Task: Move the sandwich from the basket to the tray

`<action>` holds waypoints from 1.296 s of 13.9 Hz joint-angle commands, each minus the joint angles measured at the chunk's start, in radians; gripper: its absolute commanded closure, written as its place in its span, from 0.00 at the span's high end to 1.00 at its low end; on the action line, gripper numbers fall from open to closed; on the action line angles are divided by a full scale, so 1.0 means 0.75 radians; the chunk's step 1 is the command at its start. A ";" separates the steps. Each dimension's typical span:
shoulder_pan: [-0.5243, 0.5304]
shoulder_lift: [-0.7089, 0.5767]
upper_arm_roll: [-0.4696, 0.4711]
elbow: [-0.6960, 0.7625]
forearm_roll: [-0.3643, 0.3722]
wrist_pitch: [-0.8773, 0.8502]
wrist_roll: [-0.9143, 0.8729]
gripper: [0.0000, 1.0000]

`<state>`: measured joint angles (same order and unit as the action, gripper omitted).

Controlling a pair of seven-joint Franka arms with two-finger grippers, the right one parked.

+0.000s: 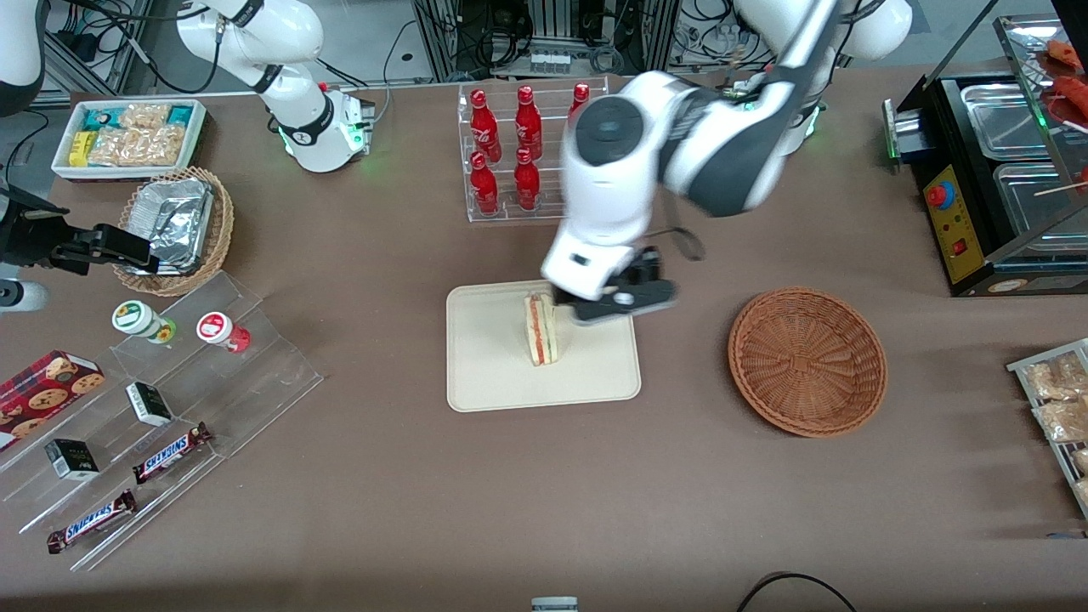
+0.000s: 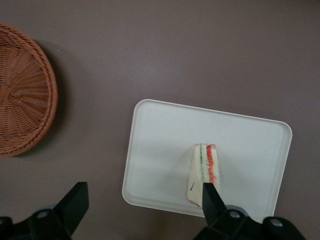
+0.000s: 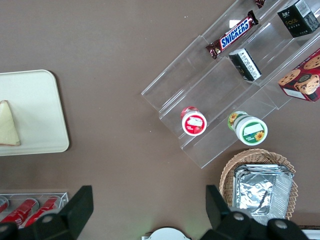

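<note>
Front view is showing the sandwich (image 1: 541, 328) standing on its edge on the tray (image 1: 497, 374), with the gripper (image 1: 595, 299) hovering high above the tray, fingers spread wide and gripping nothing. The basket (image 1: 807, 361) is sitting empty beside the tray, toward the working arm's end of the table (image 1: 544, 493). Both fingers are hanging well clear of the sandwich.
</note>
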<state>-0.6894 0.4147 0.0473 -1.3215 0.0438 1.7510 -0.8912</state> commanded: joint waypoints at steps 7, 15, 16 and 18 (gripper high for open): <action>0.328 -0.289 -0.010 -0.187 -0.026 -0.191 0.472 1.00; 0.651 -0.463 -0.008 -0.240 -0.026 -0.349 1.069 1.00; 0.674 -0.512 -0.008 -0.297 -0.028 -0.335 1.112 1.00; 0.682 -0.610 -0.004 -0.426 -0.026 -0.273 1.141 1.00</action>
<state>-0.1857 0.0624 0.0549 -1.5094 0.0345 1.4987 -0.0632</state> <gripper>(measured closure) 0.000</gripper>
